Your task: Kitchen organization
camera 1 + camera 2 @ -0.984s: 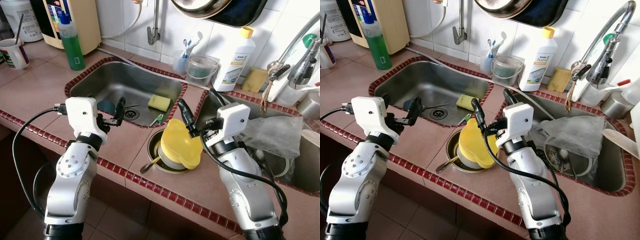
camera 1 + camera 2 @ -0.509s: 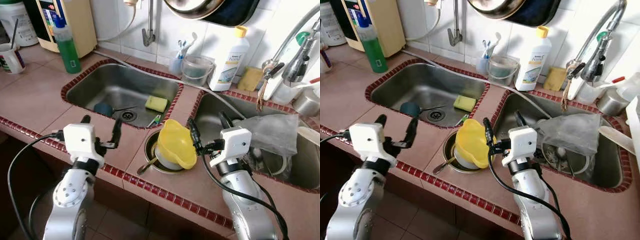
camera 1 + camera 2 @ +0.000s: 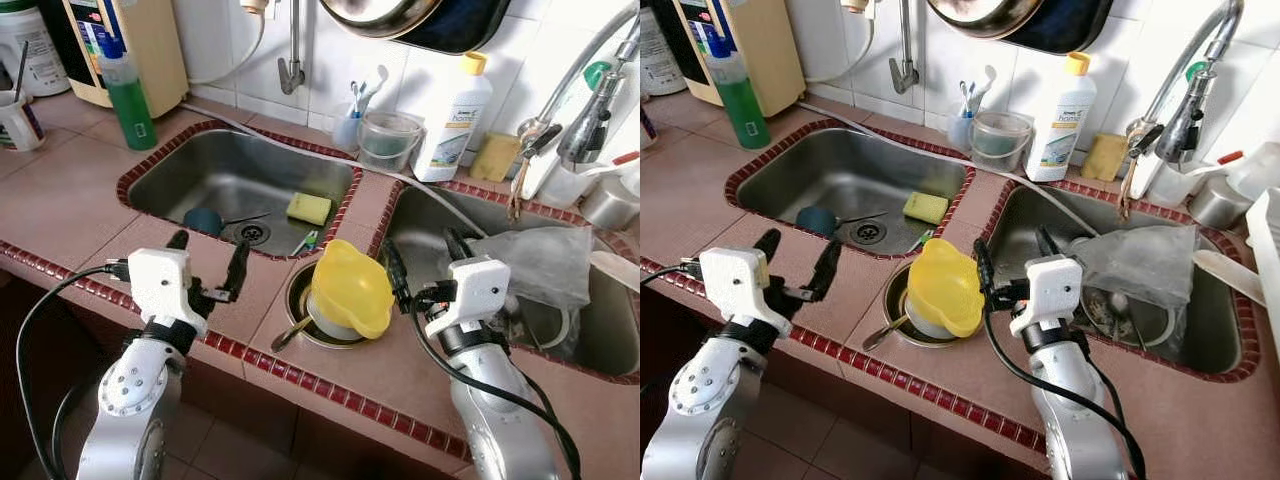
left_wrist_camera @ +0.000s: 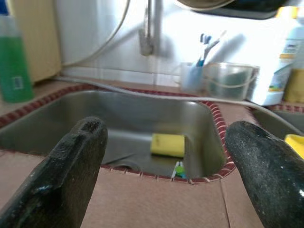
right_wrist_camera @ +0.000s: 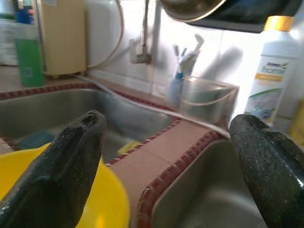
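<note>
A yellow plastic bowl with a spout [image 3: 350, 290] lies tipped over a white dish inside a metal bowl [image 3: 297, 302] on the tiled counter between two sinks; a spoon [image 3: 285, 335] sticks out toward the front. My right gripper [image 3: 425, 262] hovers open just right of the yellow bowl, over the near corner of the right sink [image 3: 420, 215]. My left gripper [image 3: 208, 262] is open above the counter in front of the left sink [image 3: 170, 165]. A yellow sponge [image 4: 167, 144] lies in the left sink, straight ahead of the left fingers [image 4: 71, 175].
The left sink also holds a blue object [image 3: 205, 220]. A crumpled plastic bag [image 3: 545, 270] and dishes fill the right sink. A green soap bottle [image 3: 128, 85], a clear tub [image 3: 390, 140] and a white detergent bottle [image 3: 452, 120] stand along the back wall.
Both arms have drawn back toward the counter's front edge as the view shifted. The right gripper's finger, earlier against the yellow bowl, now stands apart to its right.
</note>
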Robot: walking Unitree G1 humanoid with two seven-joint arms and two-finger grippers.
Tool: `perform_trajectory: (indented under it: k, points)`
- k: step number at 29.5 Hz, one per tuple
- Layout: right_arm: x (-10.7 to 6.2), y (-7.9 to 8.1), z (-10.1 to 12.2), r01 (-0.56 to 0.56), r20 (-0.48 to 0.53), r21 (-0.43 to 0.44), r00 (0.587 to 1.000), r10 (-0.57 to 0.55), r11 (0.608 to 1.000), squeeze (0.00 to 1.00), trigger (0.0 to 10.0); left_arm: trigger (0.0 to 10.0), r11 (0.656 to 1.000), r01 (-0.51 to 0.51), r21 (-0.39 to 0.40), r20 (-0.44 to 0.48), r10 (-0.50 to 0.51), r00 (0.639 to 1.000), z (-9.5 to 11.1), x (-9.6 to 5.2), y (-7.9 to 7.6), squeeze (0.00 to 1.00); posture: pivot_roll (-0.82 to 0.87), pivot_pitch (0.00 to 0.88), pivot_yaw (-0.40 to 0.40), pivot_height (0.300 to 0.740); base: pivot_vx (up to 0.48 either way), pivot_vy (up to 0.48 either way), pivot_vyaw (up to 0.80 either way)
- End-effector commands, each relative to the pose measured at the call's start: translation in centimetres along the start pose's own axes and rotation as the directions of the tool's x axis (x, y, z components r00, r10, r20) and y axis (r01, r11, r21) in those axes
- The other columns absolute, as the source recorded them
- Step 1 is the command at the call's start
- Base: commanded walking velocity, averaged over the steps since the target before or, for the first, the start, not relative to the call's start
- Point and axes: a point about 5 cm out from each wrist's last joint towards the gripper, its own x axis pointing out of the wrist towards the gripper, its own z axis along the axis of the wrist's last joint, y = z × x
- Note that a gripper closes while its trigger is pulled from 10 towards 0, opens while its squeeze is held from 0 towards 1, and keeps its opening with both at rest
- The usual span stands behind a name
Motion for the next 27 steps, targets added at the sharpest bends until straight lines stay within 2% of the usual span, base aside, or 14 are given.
perform_trajectory:
  k: [1,4,7,10,15,20,22,27]
  points:
    - [-0.1,-0.3,0.4,-0.028,-0.008,0.029,1.0,0.028,0.999,0.0,10.0,10.0,0.999,0.04,0.012,0.016,-0.04,0.999,0.7,-0.1,-0.2,0.0,-0.02,0.046,-0.032,0.74,0.0,0.0,0.0]
    - [-0.2,-0.4,0.5,-0.08,-0.049,0.057,0.995,0.083,0.995,0.0,10.0,10.0,0.992,0.114,0.06,0.012,-0.115,0.993,1.1,-0.3,-0.2,0.0,-0.02,0.044,-0.034,0.74,0.0,0.0,0.0]
    - [-0.3,-0.4,0.6,-0.102,-0.057,0.063,0.993,0.106,0.993,0.0,10.0,10.0,0.988,0.137,0.068,0.01,-0.138,0.99,1.3,-0.4,-0.3,0.0,-0.02,0.044,-0.039,0.74,0.0,0.0,0.0]
    - [-0.4,-0.4,0.8,-0.141,-0.077,0.085,0.986,0.148,0.986,0.0,10.0,10.0,0.976,0.201,0.08,0.019,-0.203,0.979,2.0,-0.5,-0.8,0.0,-0.01,0.04,-0.05,0.74,0.0,0.0,0.0]
    - [0.3,-1.2,1.0,-0.168,-0.111,0.16,0.976,0.187,0.973,0.0,10.0,10.0,0.934,0.313,0.171,0.036,-0.324,0.946,2.9,-0.7,-1.9,0.0,0.0,0.028,-0.066,0.74,0.0,0.0,0.0]
    - [1.2,-2.1,1.0,-0.163,-0.151,0.193,0.969,0.194,0.967,0.0,10.0,10.0,0.917,0.365,0.159,0.063,-0.379,0.923,4.0,-0.6,-2.5,0.0,0.01,0.018,-0.08,0.74,0.0,0.0,0.0]
    - [1.3,-2.3,1.1,-0.177,-0.163,0.208,0.963,0.213,0.962,0.0,10.0,10.0,0.899,0.393,0.192,0.055,-0.41,0.91,4.1,-0.8,-2.8,0.0,0.02,0.013,-0.088,0.74,0.0,0.0,0.0]
    - [1.8,-2.7,1.4,-0.178,-0.202,0.291,0.949,0.242,0.94,0.0,10.0,10.0,0.89,0.421,0.173,0.066,-0.437,0.897,4.5,-1.1,-3.3,0.0,0.03,0.011,-0.096,0.74,0.0,0.0,0.0]
